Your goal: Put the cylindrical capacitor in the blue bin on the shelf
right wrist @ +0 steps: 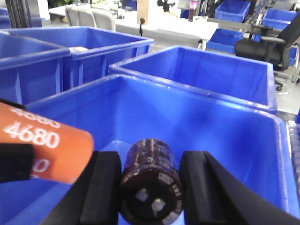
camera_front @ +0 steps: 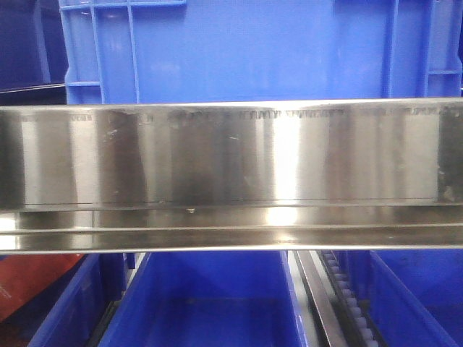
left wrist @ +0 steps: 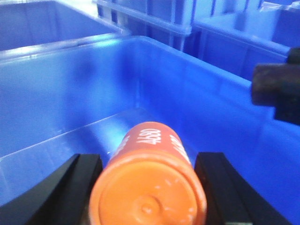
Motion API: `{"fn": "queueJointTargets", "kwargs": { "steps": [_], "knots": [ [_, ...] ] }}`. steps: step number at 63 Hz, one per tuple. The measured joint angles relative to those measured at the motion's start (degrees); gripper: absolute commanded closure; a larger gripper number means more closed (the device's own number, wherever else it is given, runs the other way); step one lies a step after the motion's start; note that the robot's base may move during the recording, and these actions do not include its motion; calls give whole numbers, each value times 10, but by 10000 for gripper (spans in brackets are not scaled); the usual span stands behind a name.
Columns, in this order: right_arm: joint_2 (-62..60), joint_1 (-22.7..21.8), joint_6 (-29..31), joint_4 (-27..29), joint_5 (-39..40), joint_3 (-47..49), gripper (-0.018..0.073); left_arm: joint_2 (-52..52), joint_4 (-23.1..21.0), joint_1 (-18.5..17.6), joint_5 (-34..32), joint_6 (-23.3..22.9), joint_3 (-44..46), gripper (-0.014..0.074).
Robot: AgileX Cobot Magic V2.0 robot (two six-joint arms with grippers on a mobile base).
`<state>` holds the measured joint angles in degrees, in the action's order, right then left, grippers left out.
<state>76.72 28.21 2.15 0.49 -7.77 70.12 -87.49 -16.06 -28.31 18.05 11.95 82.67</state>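
Observation:
A dark brown cylindrical capacitor with two metal terminals on its near end sits between the black fingers of my right gripper, which is shut on it. It hangs over the inside of a blue bin. My left gripper is shut on an orange cylinder marked 4680, held over the same blue bin. That orange cylinder shows just left of the capacitor. The steel shelf fills the front view with its front rail; neither gripper shows there.
More blue bins stand close behind and beside this one. Front view: a blue bin stands above the rail and another below it, beside a roller track. An office chair stands far right.

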Motion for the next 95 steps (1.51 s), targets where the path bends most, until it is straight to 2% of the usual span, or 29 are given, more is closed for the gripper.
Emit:
{"fn": "queueJointTargets", "kwargs": {
  "steps": [6,9,22,25,29,30,33,38,45,57,64,78,87,95],
  "knots": [
    [0,0,0,0,2,1,142,0,0,0,-7,0,2,149],
    [0,0,0,0,2,1,118,0,0,-1,-10,0,2,95],
    [-1,0,0,0,5,1,116,0,1,-1,-23,0,2,85],
    [-5,0,0,0,5,1,119,4,1,-1,-23,0,2,119],
    [-13,0,0,0,5,1,168,10,9,-1,-23,0,2,236],
    [-16,0,0,0,5,1,196,13,14,-1,-23,0,2,311],
    [-22,-2,0,0,5,1,285,20,27,-1,-23,0,2,438],
    [-27,-9,0,0,5,2,465,27,38,-1,-23,0,3,703],
    [-34,-24,0,0,5,2,723,34,47,-1,-28,0,3,708],
    [-79,-54,0,5,-29,0,727,62,47,19,-6,0,-6,708],
    [-121,-73,0,5,-35,-30,727,104,46,33,-33,0,-47,708],
    [-226,-87,0,5,-26,-145,727,214,21,43,-126,0,-196,708],
    [-315,-87,0,5,-22,-233,727,304,17,43,-163,0,-315,708],
    [-402,-87,0,5,-22,-305,727,401,-5,43,-187,0,-420,708]
  ]
}}
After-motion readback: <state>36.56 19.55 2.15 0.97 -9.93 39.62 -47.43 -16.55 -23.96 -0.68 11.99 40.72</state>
